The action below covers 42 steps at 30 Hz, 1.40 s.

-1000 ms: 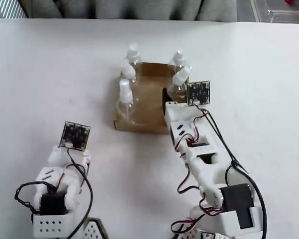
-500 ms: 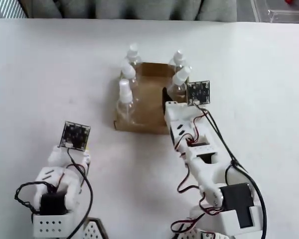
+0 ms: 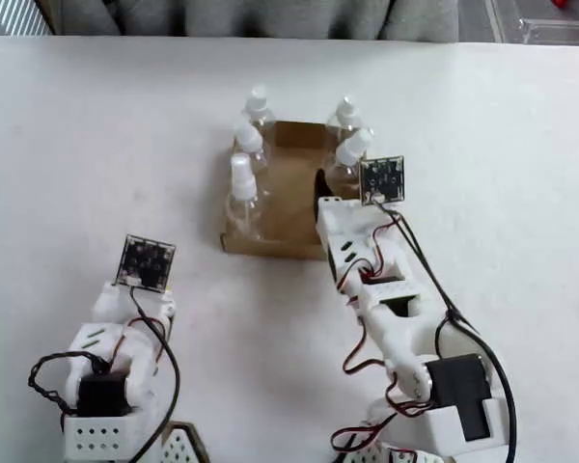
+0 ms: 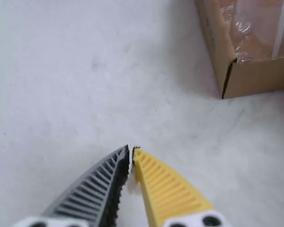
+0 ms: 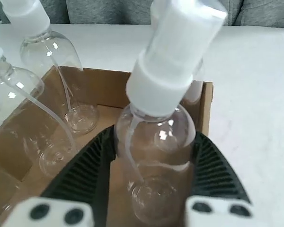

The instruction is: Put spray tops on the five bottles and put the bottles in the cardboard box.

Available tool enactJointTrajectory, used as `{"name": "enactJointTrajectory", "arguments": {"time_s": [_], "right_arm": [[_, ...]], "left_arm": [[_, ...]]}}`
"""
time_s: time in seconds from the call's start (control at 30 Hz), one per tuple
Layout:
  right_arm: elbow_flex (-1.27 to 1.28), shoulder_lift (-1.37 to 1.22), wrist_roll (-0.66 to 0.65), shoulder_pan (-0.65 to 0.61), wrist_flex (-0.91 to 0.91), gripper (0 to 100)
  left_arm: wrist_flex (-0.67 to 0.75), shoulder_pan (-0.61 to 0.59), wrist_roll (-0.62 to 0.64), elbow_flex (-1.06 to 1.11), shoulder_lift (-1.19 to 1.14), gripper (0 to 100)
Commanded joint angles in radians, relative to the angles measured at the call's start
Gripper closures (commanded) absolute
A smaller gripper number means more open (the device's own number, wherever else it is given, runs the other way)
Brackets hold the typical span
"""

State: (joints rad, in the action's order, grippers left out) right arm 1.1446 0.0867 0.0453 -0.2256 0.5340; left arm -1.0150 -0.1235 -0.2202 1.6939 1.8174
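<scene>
Cardboard box (image 3: 288,198) mid-bench (image 3: 96,125), open top, 5 bottles all w/ spray tops (image 3: 258,98): L-row bottles (image 3: 241,201), 3 along the L wall; far-R bottle (image 3: 344,116) and near-R bottle (image 3: 351,151) at R side. R arm (image 3: 391,309) stretched fwd to box's near-R corner; of its jaws one dark one shows just beside near-R bottle, rest hidden under wrist cam board (image 3: 382,180). L arm (image 3: 111,367) at near-L of bench, well apart from box.
</scene>
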Motion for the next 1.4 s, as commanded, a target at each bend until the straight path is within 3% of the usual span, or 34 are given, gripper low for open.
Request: {"name": "enactJointTrajectory", "arguments": {"time_s": [0.0,0.37,1.07,1.37], "right_arm": [[-0.005,-0.013,-0.003,0.010,-0.013,83.7],[-0.005,-0.013,-0.003,0.007,-0.013,78.2],[-0.005,-0.004,-0.002,0.013,-0.005,77.9],[0.055,-0.013,-0.002,0.005,0.189,77.9]], "left_arm": [[-0.008,-0.007,-0.008,-0.002,0.002,98],[-0.008,-0.007,-0.008,-0.002,0.002,98],[-0.008,-0.007,-0.008,-0.002,0.002,98],[-0.008,-0.007,-0.008,-0.002,0.002,98]]}}
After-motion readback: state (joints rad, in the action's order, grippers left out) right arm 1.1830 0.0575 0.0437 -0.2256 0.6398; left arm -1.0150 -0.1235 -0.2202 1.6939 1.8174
